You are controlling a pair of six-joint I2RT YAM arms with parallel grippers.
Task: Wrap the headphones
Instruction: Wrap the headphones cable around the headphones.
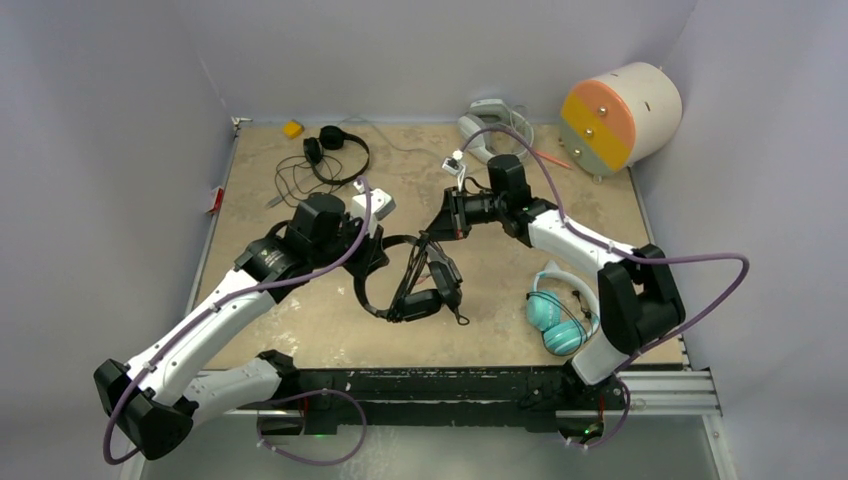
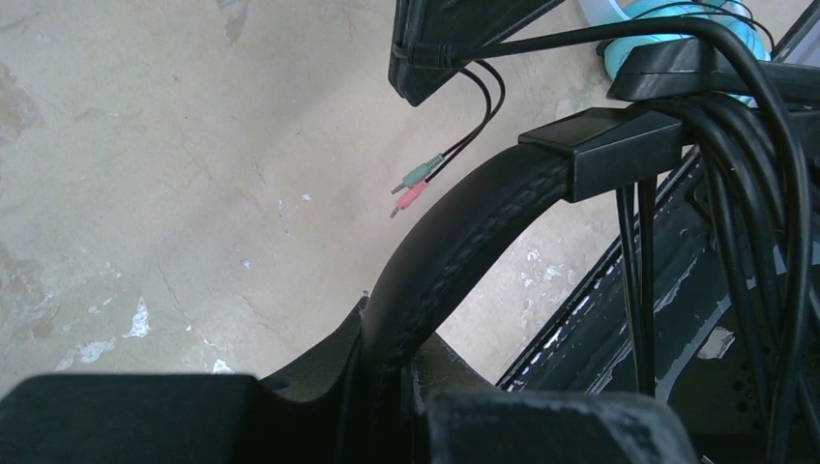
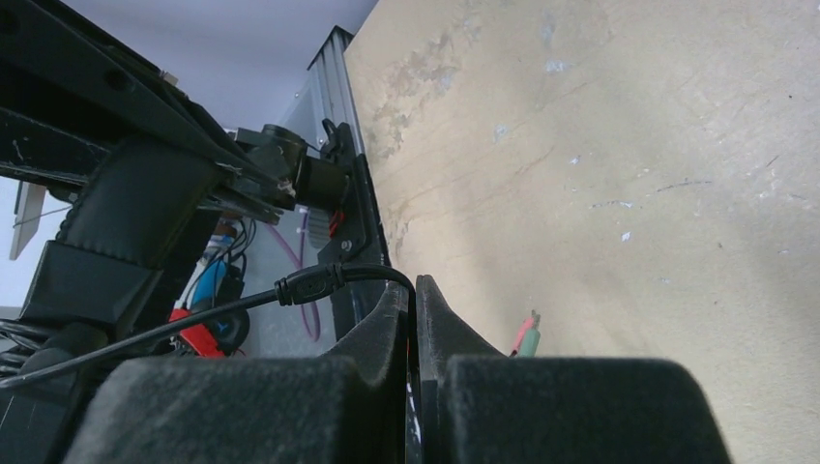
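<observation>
Teal headphones (image 1: 550, 314) beside right arm (image 1: 640, 300)

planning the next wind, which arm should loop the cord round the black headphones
Right. The right gripper is pinched on the thin cord near its plugs, free to carry it around, while the left gripper clamps the headband, best used as the anchor.

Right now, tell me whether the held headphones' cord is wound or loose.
Partly wound: cord loops pass over the headband; the plug end is unwound.
</observation>
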